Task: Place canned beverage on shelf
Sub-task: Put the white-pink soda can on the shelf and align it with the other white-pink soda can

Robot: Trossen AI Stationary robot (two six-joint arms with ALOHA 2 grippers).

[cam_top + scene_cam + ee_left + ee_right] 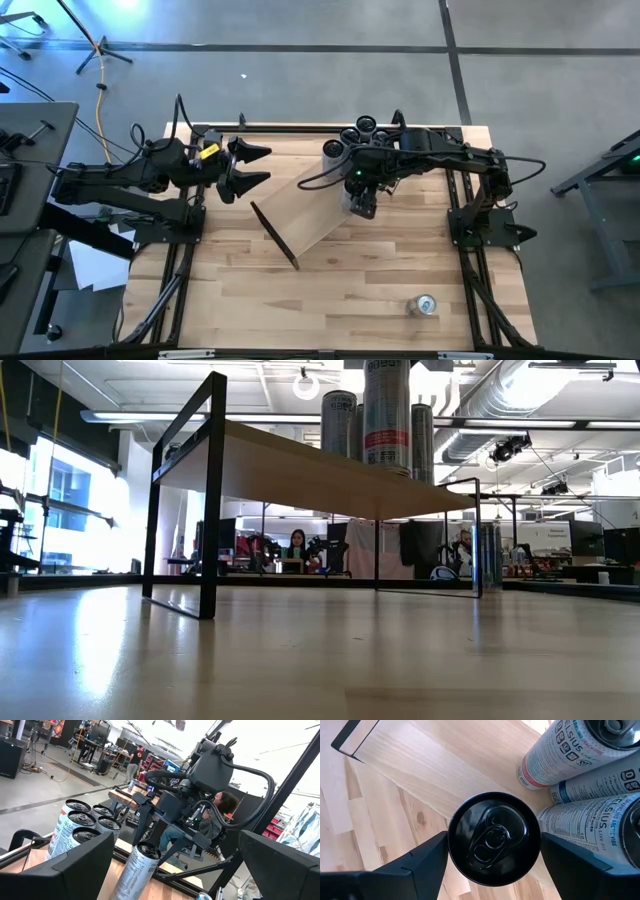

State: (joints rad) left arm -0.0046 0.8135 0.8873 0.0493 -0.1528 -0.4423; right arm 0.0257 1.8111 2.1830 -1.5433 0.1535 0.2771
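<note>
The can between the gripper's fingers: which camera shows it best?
The right wrist view: the can fills it, black top up. The left wrist view shows its side, the low view its label; from above, the right gripper hides it.

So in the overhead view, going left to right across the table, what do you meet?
Left pincer → shelf → right pincer around a can on the shelf → lone can standing near the table's front.

Bright overhead lamps [305, 382] and big windows [60, 500] w/ daylight; tabletop [320, 660] shows broad soft glare at its near edge. Left wrist view: backgrd washed out white only in patches, near fingers [75, 865] blurred; shadows faint.
</note>
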